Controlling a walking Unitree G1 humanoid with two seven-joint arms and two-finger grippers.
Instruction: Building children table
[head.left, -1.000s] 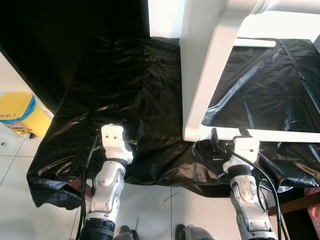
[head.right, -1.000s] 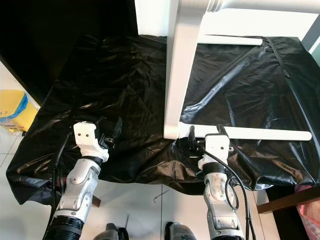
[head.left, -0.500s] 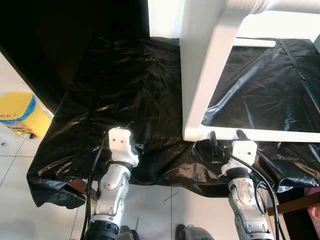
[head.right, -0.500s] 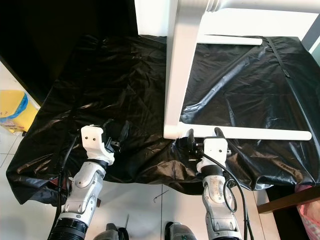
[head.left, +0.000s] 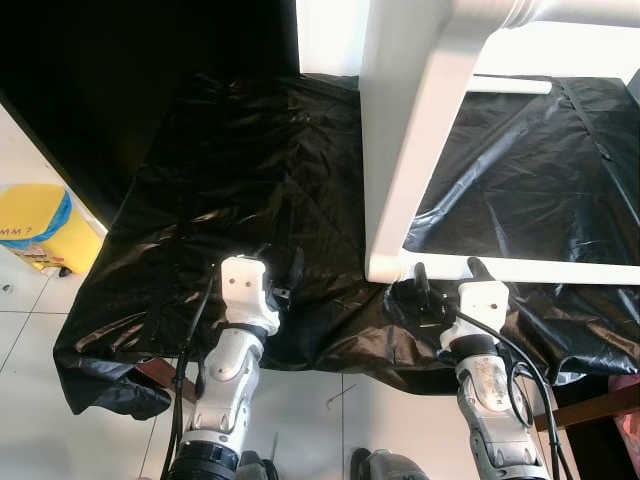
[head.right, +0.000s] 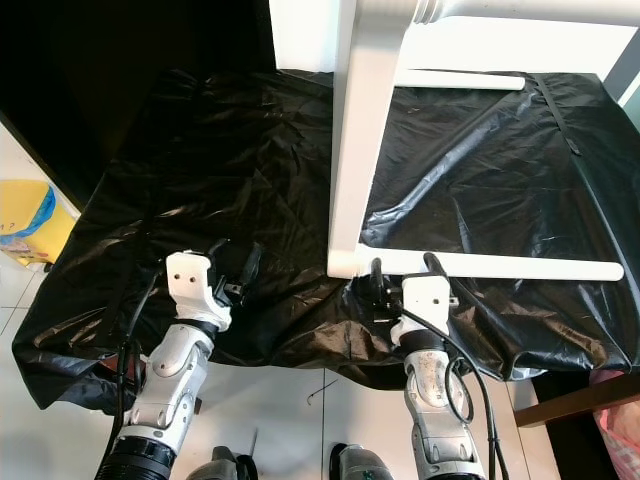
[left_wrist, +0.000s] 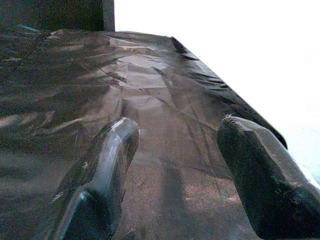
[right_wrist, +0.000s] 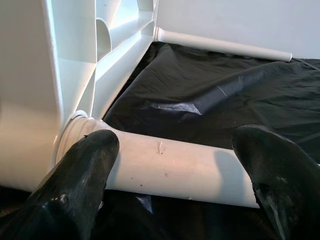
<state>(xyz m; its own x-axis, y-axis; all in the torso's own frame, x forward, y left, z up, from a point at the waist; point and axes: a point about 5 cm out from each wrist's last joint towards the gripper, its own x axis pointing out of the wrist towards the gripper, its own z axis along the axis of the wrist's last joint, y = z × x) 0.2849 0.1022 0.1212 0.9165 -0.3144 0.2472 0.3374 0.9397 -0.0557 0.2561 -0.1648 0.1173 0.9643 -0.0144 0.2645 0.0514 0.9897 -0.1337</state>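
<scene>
A white children's table (head.left: 415, 130) lies on its side on a black plastic sheet (head.left: 260, 170). One white round leg (head.left: 540, 270) runs along the sheet's near edge; another leg (head.right: 460, 80) lies at the back. My right gripper (head.left: 445, 278) is open, its fingers spread along the near leg (right_wrist: 170, 167) close to the socket in the table body (right_wrist: 30, 90), one fingertip (right_wrist: 92, 150) by the joint. Left of the table, my left gripper (head.left: 280, 262) is open low over bare sheet (left_wrist: 165, 150), holding nothing.
The sheet covers a low platform whose near edge (head.left: 300, 360) drops to white floor tiles (head.left: 300, 410). A yellow bin (head.left: 40, 225) stands on the floor at the left. Dark wall lies behind the sheet at the upper left.
My left gripper has moved right and slightly back over the sheet, toward the table. My right gripper has edged left and slightly back along the near leg. The table has not moved.
</scene>
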